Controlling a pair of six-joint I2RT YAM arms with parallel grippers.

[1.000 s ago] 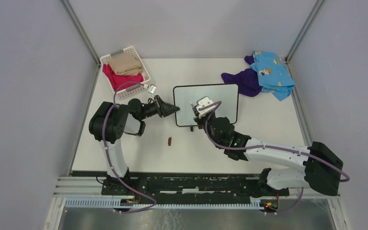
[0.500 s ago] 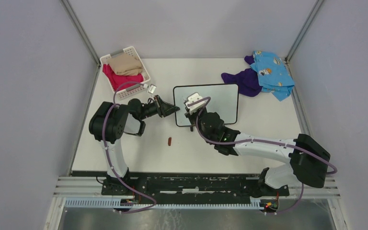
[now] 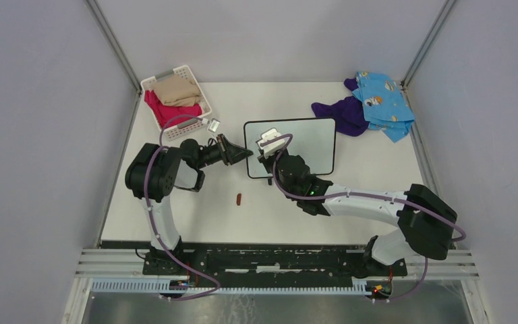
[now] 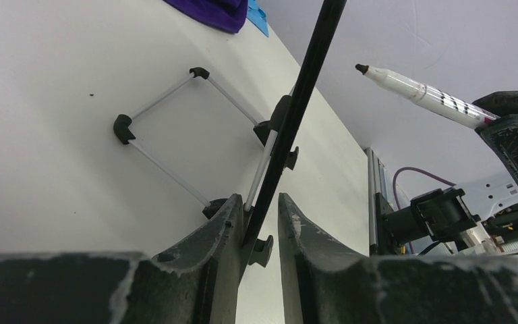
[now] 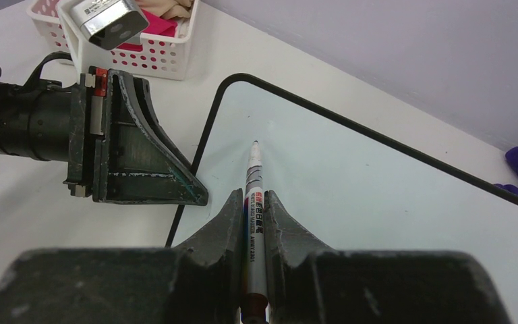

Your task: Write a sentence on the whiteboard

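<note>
The whiteboard (image 3: pixel 307 145) stands tilted on its wire feet (image 4: pixel 165 115) at the table's middle, and its face (image 5: pixel 378 196) shows no writing. The sentence is not visible. My left gripper (image 3: pixel 245 155) is shut on the board's left edge (image 4: pixel 303 88), with its fingers (image 4: pixel 226 226) on either side of the black frame. My right gripper (image 3: pixel 267 150) is shut on a white marker (image 5: pixel 252 177). The marker's dark tip sits at or just off the board near its upper left corner. The marker also shows in the left wrist view (image 4: pixel 421 94).
A small red-brown cap (image 3: pixel 239 198) lies on the table in front of the board. A white basket (image 3: pixel 189 118) with pink and tan cloths stands at the back left. Purple and blue cloths (image 3: pixel 371 101) lie at the back right.
My right gripper has moved left across the board with the marker, from the board's middle-left to near its upper left corner. The left gripper and board have not moved.
</note>
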